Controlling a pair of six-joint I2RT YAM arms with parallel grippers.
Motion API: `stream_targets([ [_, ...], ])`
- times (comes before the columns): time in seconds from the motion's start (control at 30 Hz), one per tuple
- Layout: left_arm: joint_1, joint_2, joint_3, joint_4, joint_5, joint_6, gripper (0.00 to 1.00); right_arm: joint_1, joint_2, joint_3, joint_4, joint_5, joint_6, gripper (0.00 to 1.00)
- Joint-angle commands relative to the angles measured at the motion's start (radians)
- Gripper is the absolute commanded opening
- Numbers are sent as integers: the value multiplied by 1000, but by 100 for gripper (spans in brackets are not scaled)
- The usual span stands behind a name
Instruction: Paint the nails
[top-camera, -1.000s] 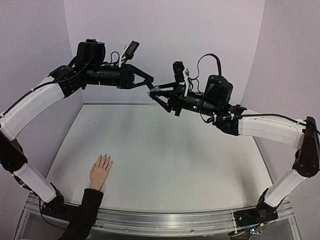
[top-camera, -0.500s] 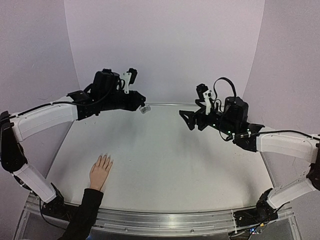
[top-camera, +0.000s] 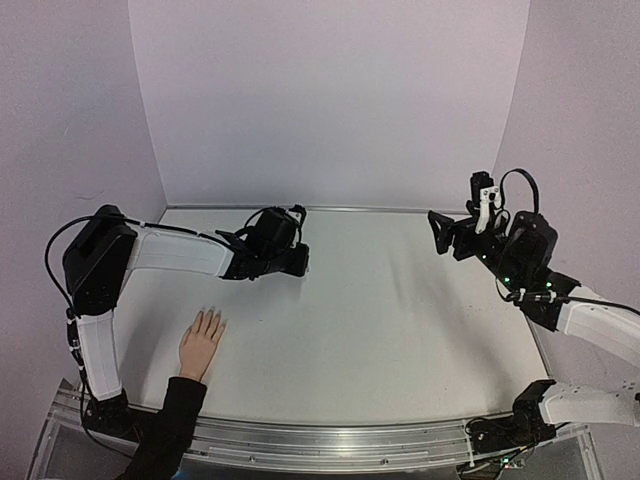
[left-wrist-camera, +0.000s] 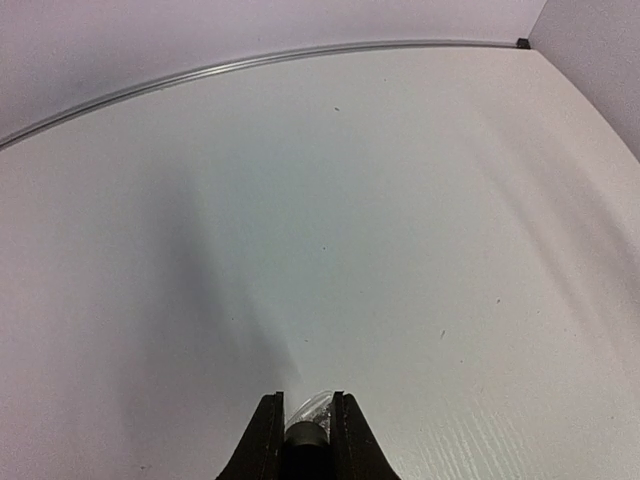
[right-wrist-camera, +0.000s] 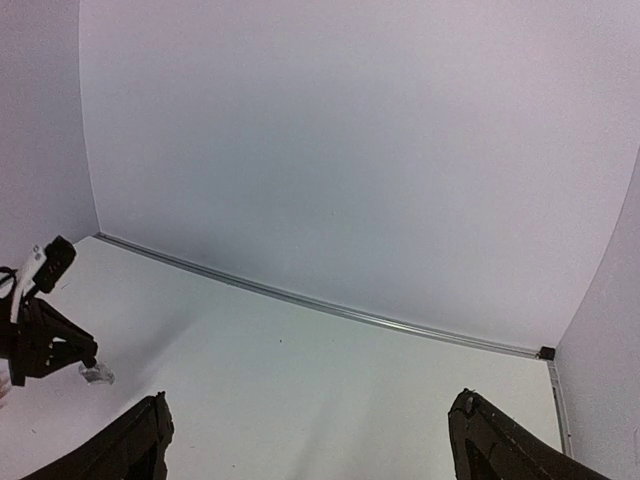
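Note:
The pale peach hand (top-camera: 202, 340) with a black sleeve lies flat at the front left of the table, its tiny nails (top-camera: 210, 316) pointing away from me. My left gripper (top-camera: 299, 262) is low over the table behind the hand. In the left wrist view it (left-wrist-camera: 307, 408) is shut on a small clear bottle with a black cap (left-wrist-camera: 312, 418). The right wrist view also shows this bottle (right-wrist-camera: 97, 375) at the left gripper's tip. My right gripper (top-camera: 441, 233) hangs at the back right, wide open and empty (right-wrist-camera: 312, 400).
The white table (top-camera: 370, 320) is ringed by lilac walls, with a metal strip (right-wrist-camera: 330, 307) along its back edge. A metal rail (top-camera: 330, 440) runs along the front edge.
Both arms have come down and apart from a high meeting point. The left gripper has sunk to the table with the bottle. The right arm has swung to the right.

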Motion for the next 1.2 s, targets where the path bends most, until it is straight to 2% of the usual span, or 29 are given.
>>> stream_targets([
  [0.0,-10,44,-6,108,-44,-47,0,-8,-72,-20,-26,34,-12,98],
  [0.4,-18,147,-10,130,-72,-49,6,-10,-131,-69,-37,65,32,98],
  [0.57,-18,153,-7,120,-69,-55,15,-10,-105,-80,-38,98,66,98],
  [0.63,-17,155,-2,110,-67,-55,22,-9,-95,-80,-38,119,78,98],
  [0.73,-17,131,-1,84,-69,-57,39,-9,-75,-75,-41,175,103,98],
  [0.83,-14,67,-13,60,-76,-55,50,-13,-64,-72,-46,212,144,98],
  [0.97,10,-35,-23,9,-65,-59,75,-40,-31,-59,-81,240,208,98],
  [1.07,78,-147,-87,13,-20,-98,87,-83,-4,-55,-121,220,264,98],
  [1.17,178,-273,-188,45,13,-141,92,-146,-5,-86,-123,175,330,98],
])
